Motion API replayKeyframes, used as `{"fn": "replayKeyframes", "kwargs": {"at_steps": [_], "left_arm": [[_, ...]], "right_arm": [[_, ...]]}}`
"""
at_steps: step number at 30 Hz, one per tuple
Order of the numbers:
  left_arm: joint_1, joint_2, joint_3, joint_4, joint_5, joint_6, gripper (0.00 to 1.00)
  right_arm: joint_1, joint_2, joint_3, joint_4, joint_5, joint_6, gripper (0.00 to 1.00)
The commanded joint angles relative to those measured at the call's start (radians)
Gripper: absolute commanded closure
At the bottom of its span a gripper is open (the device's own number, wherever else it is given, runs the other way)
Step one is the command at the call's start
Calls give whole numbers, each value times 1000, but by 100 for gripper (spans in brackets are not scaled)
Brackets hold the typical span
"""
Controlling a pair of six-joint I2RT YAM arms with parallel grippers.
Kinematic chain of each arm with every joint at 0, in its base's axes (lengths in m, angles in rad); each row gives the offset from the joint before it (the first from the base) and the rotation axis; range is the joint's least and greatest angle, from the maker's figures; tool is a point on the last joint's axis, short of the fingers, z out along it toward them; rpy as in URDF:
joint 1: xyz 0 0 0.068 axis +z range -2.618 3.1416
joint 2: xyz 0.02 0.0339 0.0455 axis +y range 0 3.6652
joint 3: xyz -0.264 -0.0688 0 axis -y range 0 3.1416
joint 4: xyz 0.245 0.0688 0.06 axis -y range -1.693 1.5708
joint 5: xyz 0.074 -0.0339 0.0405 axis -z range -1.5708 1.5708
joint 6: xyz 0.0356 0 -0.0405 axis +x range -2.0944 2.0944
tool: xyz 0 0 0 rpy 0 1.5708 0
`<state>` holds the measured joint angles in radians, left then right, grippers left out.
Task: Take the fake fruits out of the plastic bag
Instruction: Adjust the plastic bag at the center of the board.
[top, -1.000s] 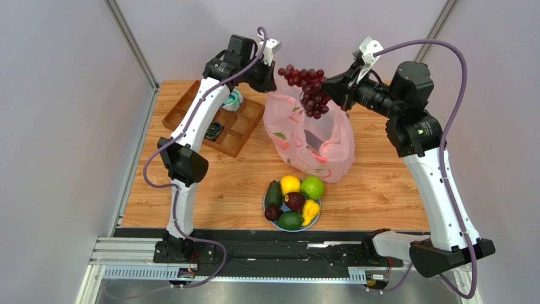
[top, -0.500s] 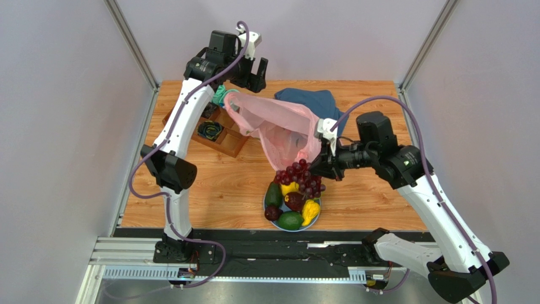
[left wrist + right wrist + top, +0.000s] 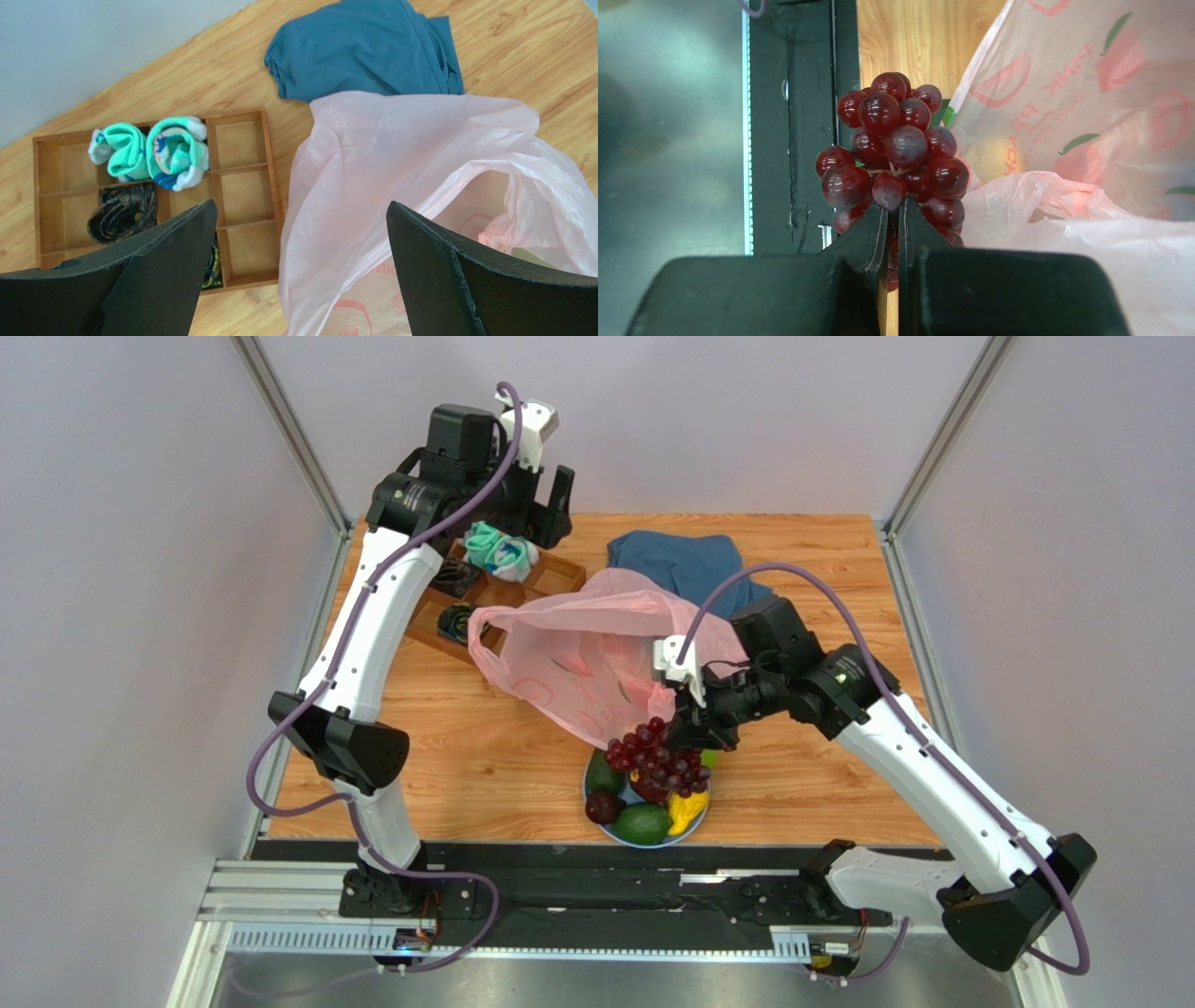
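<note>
The pink plastic bag (image 3: 575, 661) lies slumped on the table, its mouth toward the left; in the left wrist view the plastic bag (image 3: 393, 175) lies below my fingers, apart from them. My left gripper (image 3: 539, 511) (image 3: 302, 204) hangs open and empty over the wooden tray's right end. My right gripper (image 3: 685, 717) (image 3: 894, 204) is shut on the stem of the dark red grape bunch (image 3: 654, 753) (image 3: 892, 147), which hangs just above the plate (image 3: 584, 790). On the plate lie fake fruits: a dark avocado (image 3: 605, 770), a green avocado (image 3: 644, 823), a yellow pear (image 3: 687, 809).
A wooden compartment tray (image 3: 561, 571) (image 3: 242, 189) with teal rolled socks (image 3: 498, 549) (image 3: 151, 150) stands at the back left. A dark blue cloth (image 3: 680, 560) (image 3: 365, 49) lies behind the bag. The black rail (image 3: 794, 140) runs along the table's near edge.
My left gripper opened and let the bag go; the bag sagged to the left, its mouth still open. My right gripper carried the grape bunch down from above the bag to just over the plate.
</note>
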<state>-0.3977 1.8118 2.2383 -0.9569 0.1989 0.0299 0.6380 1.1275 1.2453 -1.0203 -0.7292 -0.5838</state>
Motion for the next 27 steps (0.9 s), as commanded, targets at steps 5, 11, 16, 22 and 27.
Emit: {"fn": "replayKeyframes", "kwargs": {"at_steps": [5,11,16,22,27], "left_arm": [[0,-65,-40,-9,-39,33,1],[0,-85,-54,-11,-42,38,1],[0,-80,-71,-14,-46,45,1],[75,-104,-141,-81,8,41,1],[102,-175,-299,-146,33,120,1]], "right_arm": [[98,98,117,-102,51,-246,100],[166,153,157,-175,131,-390,100],[177,190,197,-193,217,-447,100],[115,183,212,-150,399,-528,100],[5,190,258,-135,381,-508,100]]}}
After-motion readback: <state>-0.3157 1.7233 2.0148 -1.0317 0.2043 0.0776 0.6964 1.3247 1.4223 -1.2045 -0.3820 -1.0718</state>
